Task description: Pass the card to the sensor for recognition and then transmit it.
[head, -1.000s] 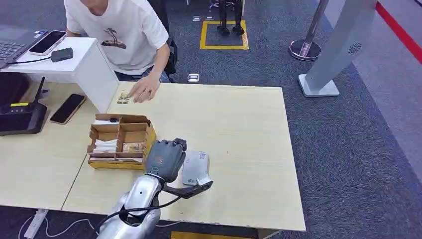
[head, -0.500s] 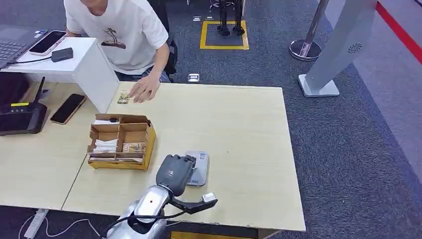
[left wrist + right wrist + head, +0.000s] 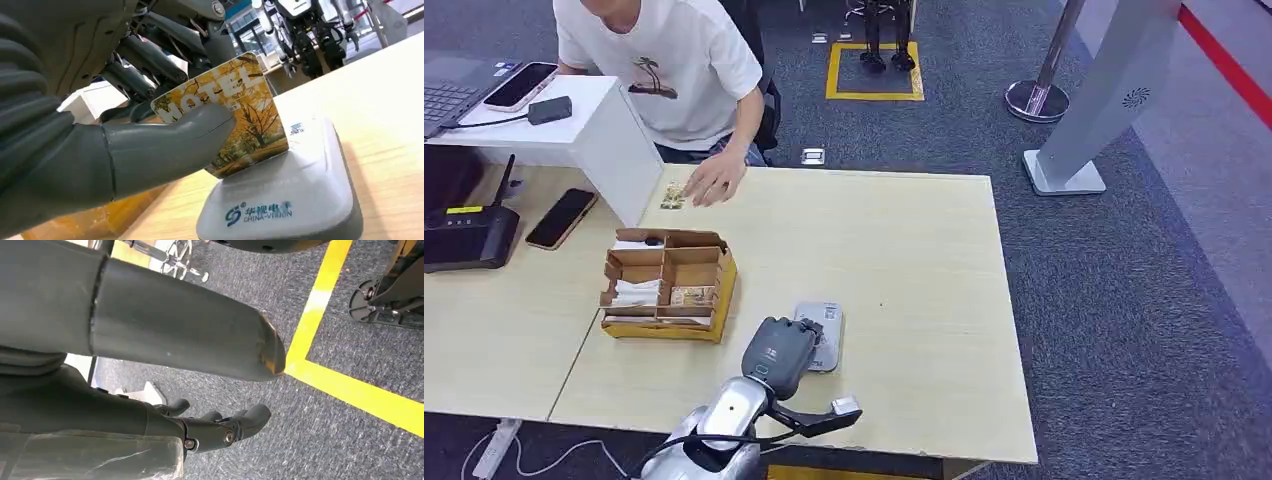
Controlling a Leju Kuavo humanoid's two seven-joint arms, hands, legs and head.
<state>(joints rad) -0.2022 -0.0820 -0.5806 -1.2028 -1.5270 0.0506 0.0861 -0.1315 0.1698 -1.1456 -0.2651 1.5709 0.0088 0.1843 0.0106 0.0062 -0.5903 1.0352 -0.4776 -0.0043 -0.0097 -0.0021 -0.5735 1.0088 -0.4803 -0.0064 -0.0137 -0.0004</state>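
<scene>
I see a yellow autumn-tree hotel card point(image 3: 240, 117), white-topped grey sensor pad point(image 3: 295, 200) with blue logo, pale wood bench point(image 3: 904, 250), yellow-sided cardboard box point(image 3: 667, 283)

This looks like a robot test area set up as a hotel front desk. Pale wooden tables point(image 3: 904, 260) stand on grey office carpet point(image 3: 1124, 300) marked with yellow tape point(image 3: 874, 95) and a red line point(image 3: 1224, 60). A white counter point(image 3: 574, 130) carries a laptop point(image 3: 449, 95) and phones, with a router point(image 3: 464, 235) beside it. A stanchion base point(image 3: 1036, 98) and a grey gate post point(image 3: 1104, 95) stand behind. Other robots point(image 3: 305, 35) wait in the background.
</scene>
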